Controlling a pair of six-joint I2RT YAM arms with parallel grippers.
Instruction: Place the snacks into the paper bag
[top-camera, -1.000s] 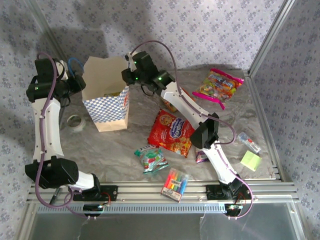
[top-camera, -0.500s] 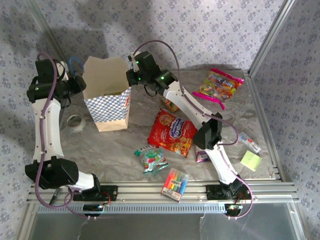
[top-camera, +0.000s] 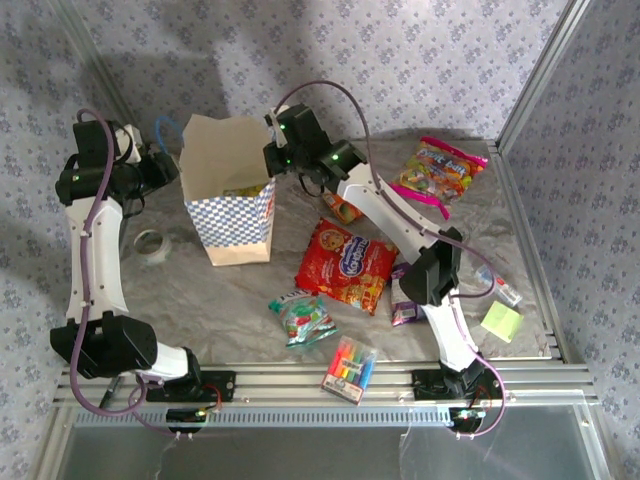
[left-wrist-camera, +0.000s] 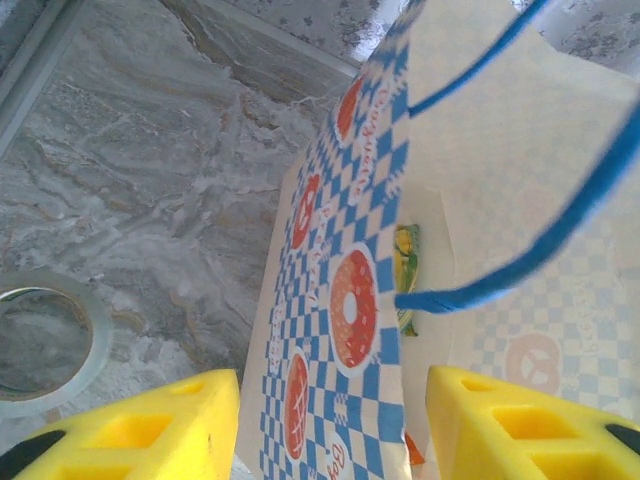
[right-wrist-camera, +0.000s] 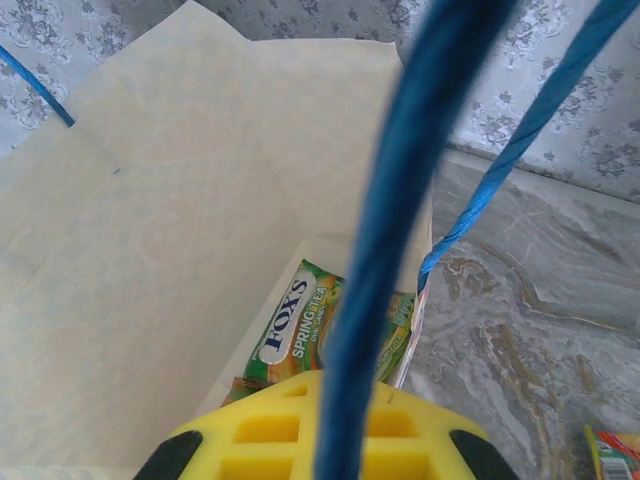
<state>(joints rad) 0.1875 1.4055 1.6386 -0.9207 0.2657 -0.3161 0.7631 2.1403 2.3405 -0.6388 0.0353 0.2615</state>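
Observation:
The paper bag (top-camera: 240, 225) stands open at the back left of the table. My right gripper (top-camera: 280, 152) is at its right rim, shut on the bag's right wall. A green-yellow packet (right-wrist-camera: 300, 325) lies inside the bag (right-wrist-camera: 180, 200). My left gripper (top-camera: 165, 168) is open, its yellow fingers (left-wrist-camera: 130, 430) straddling the bag's left wall (left-wrist-camera: 350, 300) without touching it. On the table lie the red cookie bag (top-camera: 345, 265), the pink-edged candy bag (top-camera: 437, 172), a green-red packet (top-camera: 303, 318), a purple packet (top-camera: 405, 300) and an orange-white one (top-camera: 343, 208).
A tape roll (top-camera: 150, 245) lies left of the bag. A pack of coloured markers (top-camera: 349, 368) sits by the front rail, with a yellow sticky-note pad (top-camera: 501, 321) and a small clear item (top-camera: 498, 285) at the right. Metal frame posts line both sides.
My right gripper closed on the bag's right wall and shifted right, pulling the bag a little to the right. The left gripper followed slightly, still open.

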